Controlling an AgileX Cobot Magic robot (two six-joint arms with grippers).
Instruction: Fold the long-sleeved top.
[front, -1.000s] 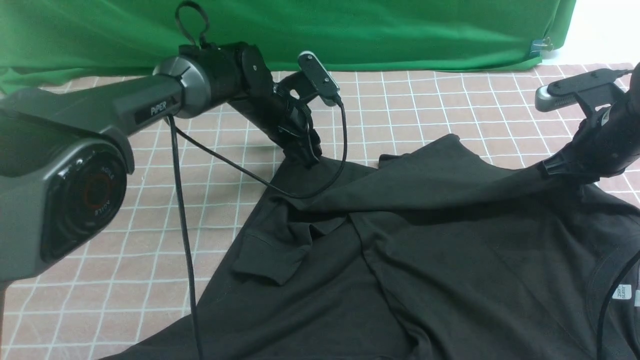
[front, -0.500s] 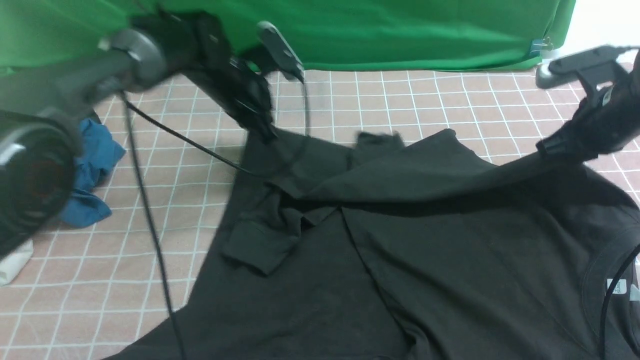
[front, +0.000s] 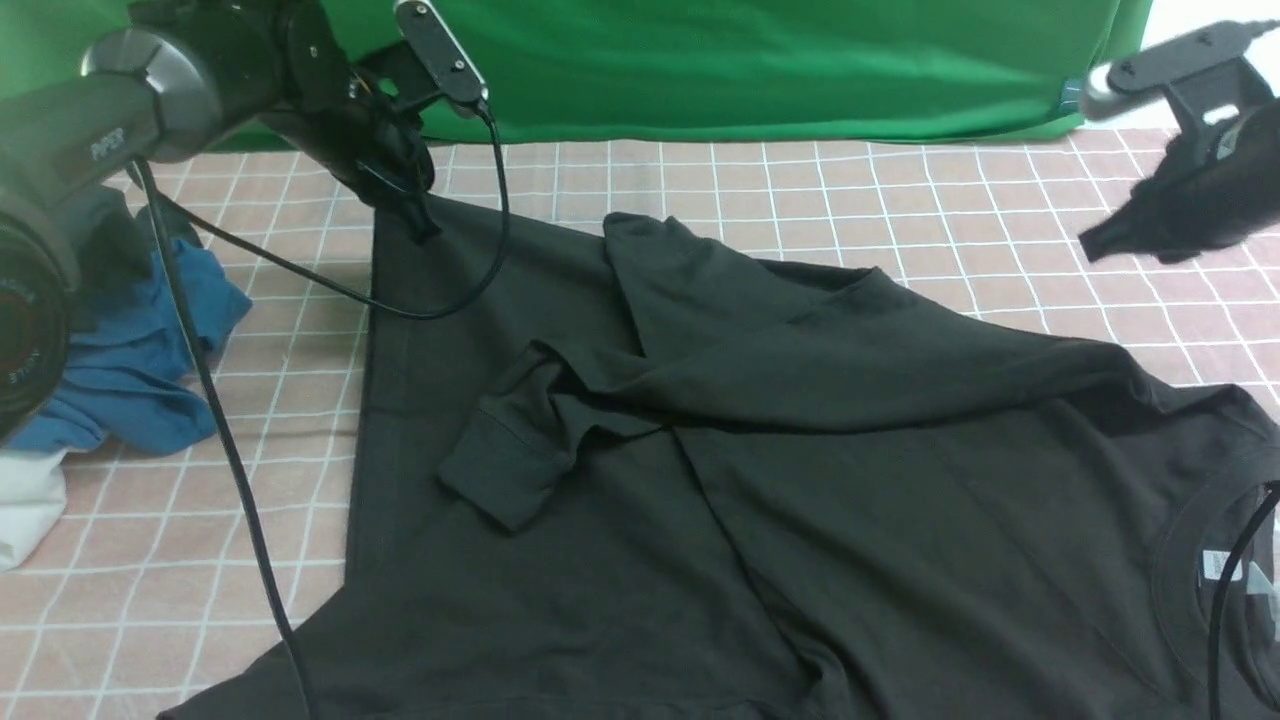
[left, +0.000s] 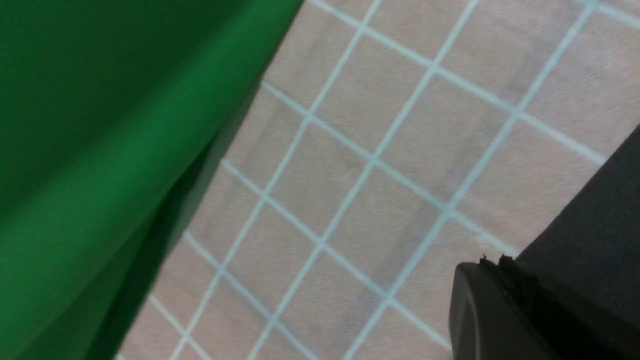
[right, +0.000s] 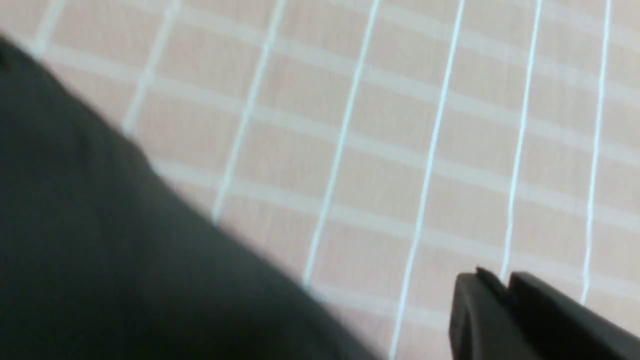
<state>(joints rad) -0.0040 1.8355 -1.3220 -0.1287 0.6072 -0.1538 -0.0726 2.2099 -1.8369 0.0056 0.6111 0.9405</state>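
Black jersey, the long-sleeved top (front: 900, 480) lay flatter across the table (front: 800, 180). The left gripper (front: 427, 227), clamped on its far corner, had drawn it toward the far-left edge. The right gripper (front: 1092, 245), closed and empty, had dropped the shoulder, probably readying a fold.

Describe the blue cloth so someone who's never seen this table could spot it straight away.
A pink checked tablecloth covers the table, with a big black top spread across its middle. Off the top's left edge, at the table's left side, lies a crumpled blue cloth. It is the only bright blue thing there, bunched up beside a white cloth nearer the camera.
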